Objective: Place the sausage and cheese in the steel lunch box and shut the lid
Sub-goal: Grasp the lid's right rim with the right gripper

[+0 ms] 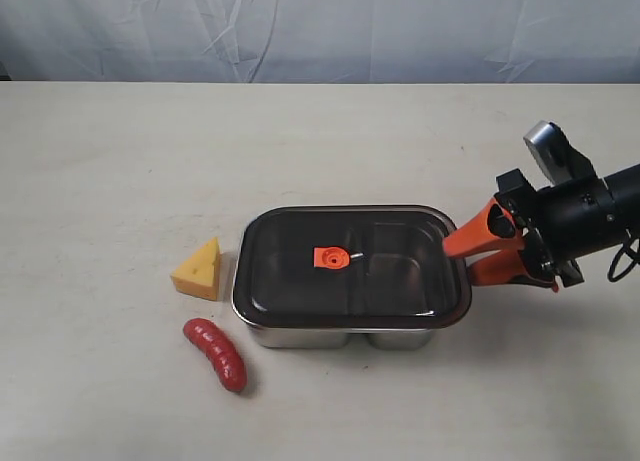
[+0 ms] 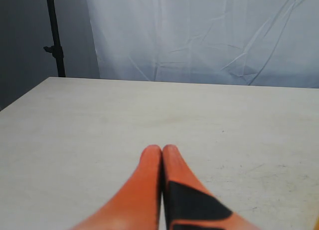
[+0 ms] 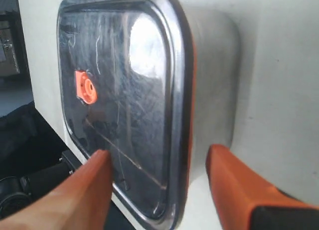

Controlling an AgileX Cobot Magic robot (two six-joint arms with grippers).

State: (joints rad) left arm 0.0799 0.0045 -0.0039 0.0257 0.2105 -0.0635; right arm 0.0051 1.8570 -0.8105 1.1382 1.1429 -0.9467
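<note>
The steel lunch box [image 1: 300, 336] stands mid-table with the dark see-through lid [image 1: 290, 271] lying on it, its orange valve [image 1: 330, 257] at the centre. The yellow cheese [image 1: 199, 270] wedge sits on the table just left of the box. In front of the cheese lies the red sausage [image 1: 216, 353]. My right gripper [image 1: 462, 261] is open at the box's right end. In the right wrist view one finger is over the lid [image 3: 119, 90] and the other beside the steel wall [image 3: 214, 80], with the right gripper [image 3: 158, 155] straddling the rim. The left gripper [image 2: 162, 150] is shut and empty above bare table.
A pale blue-white curtain [image 1: 320, 26] hangs behind the table's far edge. A black stand [image 2: 55, 35] rises past the table corner in the left wrist view. The left arm does not show in the exterior view.
</note>
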